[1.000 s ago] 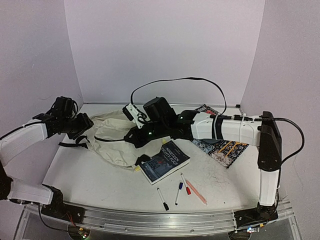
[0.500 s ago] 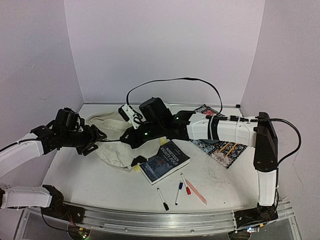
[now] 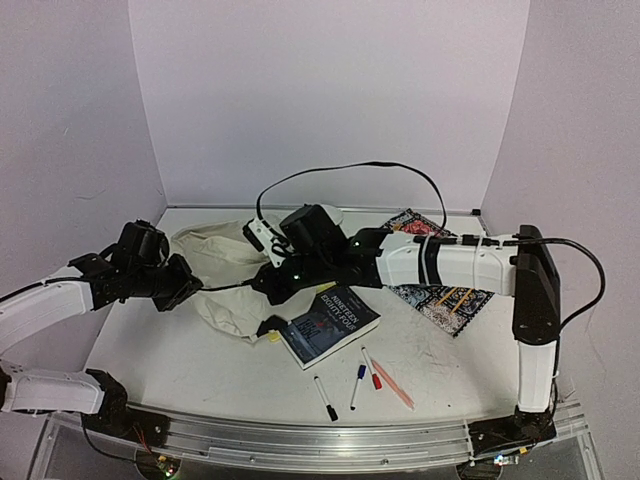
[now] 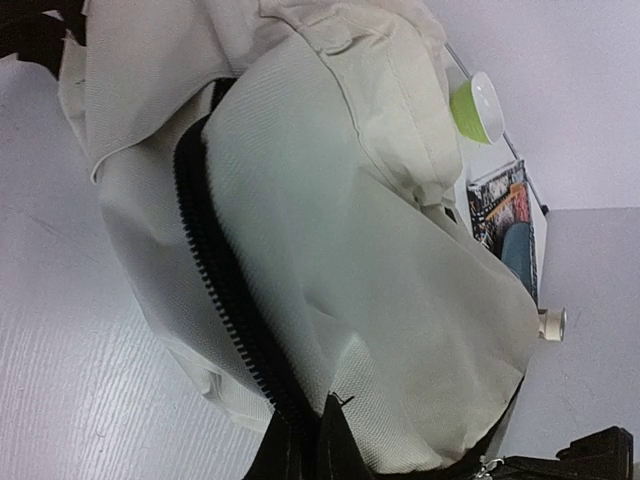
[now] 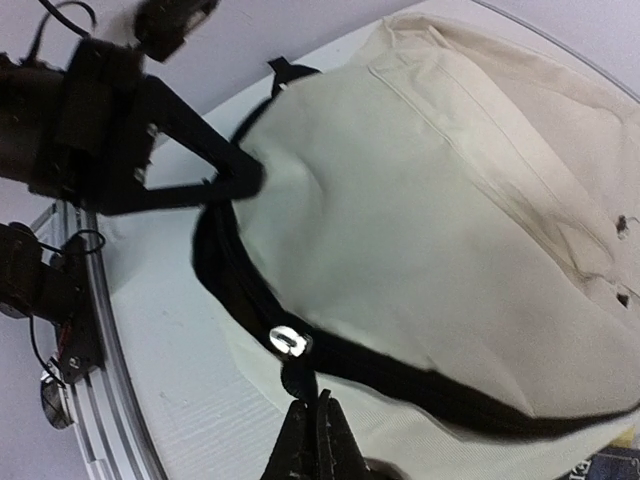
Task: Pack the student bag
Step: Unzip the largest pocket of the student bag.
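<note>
The student bag [image 3: 225,262] is a cream fabric backpack lying at the left middle of the table. Its black zipper [image 4: 215,270] runs along the edge. From the left, my left gripper [image 3: 192,286] is shut on the bag's black zipper edge; in the left wrist view its tips [image 4: 318,420] pinch that edge. My right gripper [image 5: 313,408] is shut on the black pull tab that hangs below the silver zipper slider [image 5: 288,342]. Seen from above, the right gripper [image 3: 264,285] sits at the bag's right side. The inside of the bag is hidden.
A dark blue book [image 3: 328,322] lies just right of the bag, and a patterned book [image 3: 445,292] lies further right. Three markers [image 3: 357,385] and a pink pen [image 3: 392,385] lie near the front edge. A green and white round thing [image 4: 478,107] stands behind the bag. A black cable [image 3: 350,165] arcs above the right arm.
My left gripper came in from the left, open, and closed on the bag's zipper edge. The bag bunched up a little. The right gripper kept its grip and shifted slightly.
</note>
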Controlling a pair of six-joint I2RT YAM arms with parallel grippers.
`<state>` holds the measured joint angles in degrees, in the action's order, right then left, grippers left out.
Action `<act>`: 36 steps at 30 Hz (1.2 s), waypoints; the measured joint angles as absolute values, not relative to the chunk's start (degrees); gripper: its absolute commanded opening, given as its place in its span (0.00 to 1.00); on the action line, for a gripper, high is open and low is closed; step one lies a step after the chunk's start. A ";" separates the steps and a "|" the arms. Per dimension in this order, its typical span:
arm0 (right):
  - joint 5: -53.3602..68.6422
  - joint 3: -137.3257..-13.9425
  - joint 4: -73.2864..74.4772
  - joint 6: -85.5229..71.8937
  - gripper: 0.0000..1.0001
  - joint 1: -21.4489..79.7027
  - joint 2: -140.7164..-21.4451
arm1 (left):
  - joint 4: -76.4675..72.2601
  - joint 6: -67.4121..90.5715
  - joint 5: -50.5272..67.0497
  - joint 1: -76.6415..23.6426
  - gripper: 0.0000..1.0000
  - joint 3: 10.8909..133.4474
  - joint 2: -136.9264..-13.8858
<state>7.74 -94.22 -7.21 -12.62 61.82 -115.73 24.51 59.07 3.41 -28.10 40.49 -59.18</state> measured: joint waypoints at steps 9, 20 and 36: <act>-2.54 -86.94 -5.36 -10.01 0.00 61.14 -108.87 | 31.44 52.27 -8.99 -28.15 0.00 44.32 -58.15; -2.30 -81.95 -7.94 -9.80 0.00 58.04 -105.16 | 32.49 43.61 -11.61 -19.80 0.03 46.75 -60.47; 7.12 -91.70 -8.58 -10.82 0.00 60.78 -112.69 | 30.41 39.02 -13.44 -14.17 0.65 53.97 -71.75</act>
<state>7.12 -91.70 -8.58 -10.82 60.78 -112.69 30.41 39.02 -13.44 -14.17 53.97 -71.75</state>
